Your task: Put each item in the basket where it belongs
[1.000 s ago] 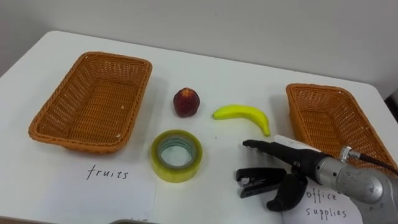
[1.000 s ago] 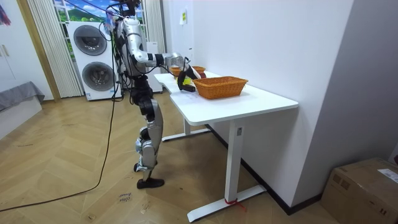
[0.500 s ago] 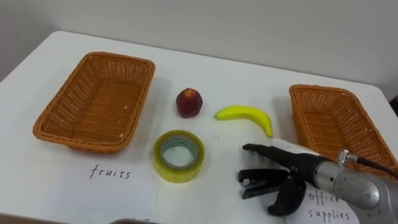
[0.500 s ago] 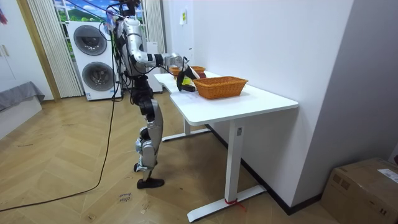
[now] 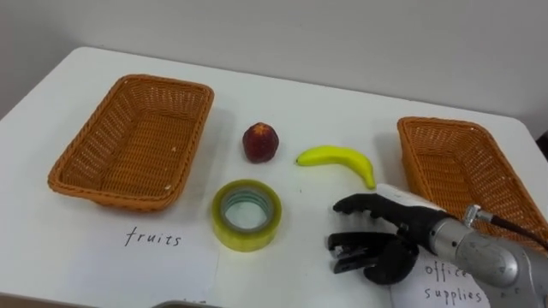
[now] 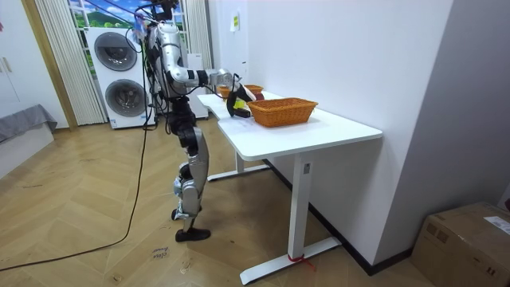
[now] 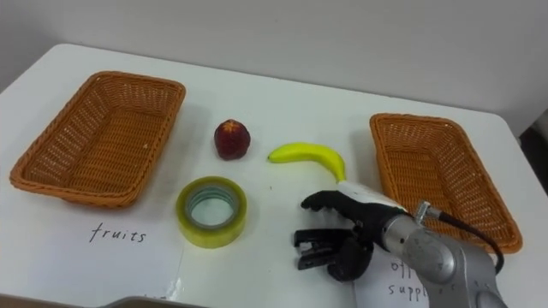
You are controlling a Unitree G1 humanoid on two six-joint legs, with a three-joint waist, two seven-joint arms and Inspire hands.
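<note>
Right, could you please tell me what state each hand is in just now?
Left hand: cannot be told.
Right hand: still open, starting to close on the stapler.

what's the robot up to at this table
The robot stands at a white table, sorting. Its right hand has its open fingers round a black stapler, which lies on the table just left of the right basket. Neither that nor the left basket holds anything yet. A red fruit, a banana and a roll of yellow tape lie between the baskets, with no hand on them.
</note>
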